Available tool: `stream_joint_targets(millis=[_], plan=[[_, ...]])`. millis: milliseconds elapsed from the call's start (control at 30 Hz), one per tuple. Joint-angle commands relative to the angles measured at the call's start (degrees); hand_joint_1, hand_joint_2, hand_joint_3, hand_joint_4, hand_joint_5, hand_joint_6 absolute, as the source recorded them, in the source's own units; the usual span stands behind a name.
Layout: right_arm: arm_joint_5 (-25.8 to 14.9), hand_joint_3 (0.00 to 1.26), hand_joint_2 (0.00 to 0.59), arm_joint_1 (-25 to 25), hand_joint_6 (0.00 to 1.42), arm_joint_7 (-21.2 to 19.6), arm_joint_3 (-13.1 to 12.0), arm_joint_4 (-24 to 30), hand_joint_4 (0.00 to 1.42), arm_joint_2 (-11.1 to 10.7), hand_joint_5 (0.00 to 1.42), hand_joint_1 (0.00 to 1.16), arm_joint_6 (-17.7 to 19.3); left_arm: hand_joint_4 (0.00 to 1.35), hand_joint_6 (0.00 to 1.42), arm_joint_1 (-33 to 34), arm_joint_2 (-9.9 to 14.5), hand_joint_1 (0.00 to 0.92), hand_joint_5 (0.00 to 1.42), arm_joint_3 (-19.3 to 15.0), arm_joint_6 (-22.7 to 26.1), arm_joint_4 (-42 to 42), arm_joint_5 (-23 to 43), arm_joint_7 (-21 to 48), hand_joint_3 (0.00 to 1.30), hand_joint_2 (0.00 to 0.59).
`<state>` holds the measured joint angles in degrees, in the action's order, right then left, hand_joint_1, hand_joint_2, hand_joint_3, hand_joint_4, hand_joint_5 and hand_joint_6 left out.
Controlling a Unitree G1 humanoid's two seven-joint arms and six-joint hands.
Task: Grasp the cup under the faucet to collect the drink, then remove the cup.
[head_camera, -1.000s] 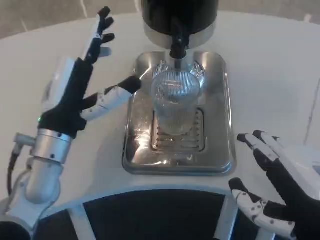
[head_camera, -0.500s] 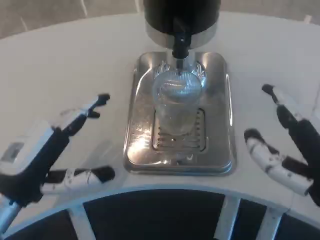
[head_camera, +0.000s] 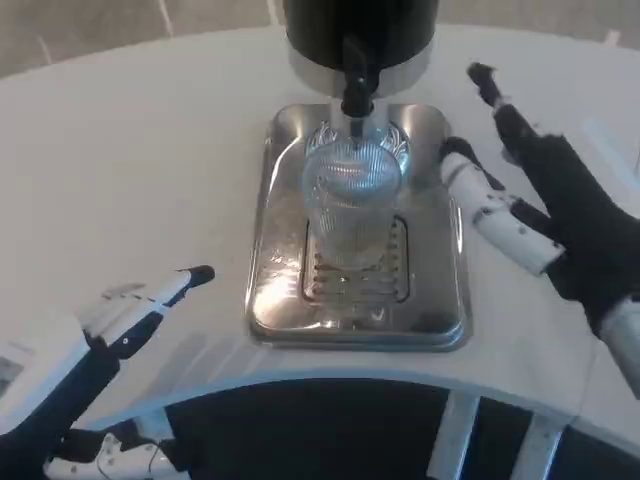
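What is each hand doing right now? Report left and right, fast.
Left hand: open, holding nothing, low at the table's near edge.
Right hand: open, fingers spread beside the cup, not gripping it.

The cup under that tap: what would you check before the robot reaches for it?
1. Cup upright on the tray: ok.
2. Cup below the faucet: ok.
3. Right hand open, holding nothing: ok.
4. Right hand touching the cup: not ok, it is apart, beside the tray's right edge.
5. Left hand away from the tray: ok, low at the near left.
6. Drink in the cup: cannot tell, the clear ribbed wall hides any level.
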<state>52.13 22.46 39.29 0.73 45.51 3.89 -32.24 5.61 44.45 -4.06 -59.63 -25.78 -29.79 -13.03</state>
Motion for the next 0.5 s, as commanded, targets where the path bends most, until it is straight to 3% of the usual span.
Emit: stream_joint_targets(millis=[33, 233, 500], plan=[[-2.33, 0.0, 0.548, 2.95, 0.05, -2.55, 2.98, -1.08, 0.0, -0.16, 0.0, 0.21, -1.31, 0.07, 0.18, -1.82, 1.36, 0.08, 0.17, -1.27, -0.33, -0.1, 0.36, 0.69, 0.09, 0.089], [-6.13, 0.0, 0.548, 4.33, 0.05, -4.53, 4.67, -2.61, 0.0, -1.69, 0.0, 0.2, -2.39, 0.07, 0.18, -2.13, 1.56, 0.073, 0.17, -2.05, -0.23, -1.22, 1.13, 1.18, 0.09, 0.087], [-12.15, 0.0, 0.533, 9.28, 0.06, -6.81, 4.95, -6.4, 0.0, -4.72, 0.0, 0.18, -3.98, 0.07, 0.18, -2.43, 0.52, 0.07, 0.17, -2.27, 0.8, -0.59, 1.56, 1.79, 0.09, 0.087]])
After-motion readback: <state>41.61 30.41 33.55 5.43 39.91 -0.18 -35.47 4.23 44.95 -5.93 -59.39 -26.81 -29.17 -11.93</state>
